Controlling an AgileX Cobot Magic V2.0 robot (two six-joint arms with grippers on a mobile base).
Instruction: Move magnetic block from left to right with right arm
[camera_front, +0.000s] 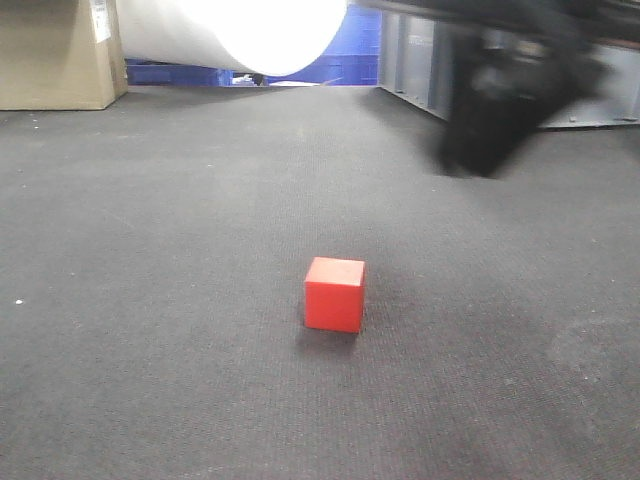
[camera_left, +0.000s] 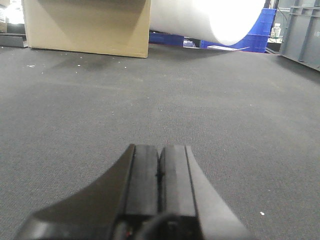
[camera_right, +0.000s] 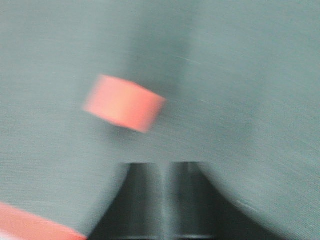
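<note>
red block (camera_front: 335, 294) resting alone on dark grey mat (camera_front: 150, 300), near its middle | right gripper (camera_front: 500, 100) a blurred black shape above the far right part, well apart from block, fingers unreadable | cardboard box (camera_front: 55, 55) at far left corner | white roll (camera_front: 240, 30) and blue crates (camera_front: 350, 55) along far edge

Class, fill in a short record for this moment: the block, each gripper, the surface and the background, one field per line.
block: red cube, alone on the mat, not held
right gripper: raised, blurred, fingers together, holding nothing
left gripper: raised over the mat, shut, holding nothing
surface: dark grey textured mat
background: cardboard box, white roll, blue crates
</note>
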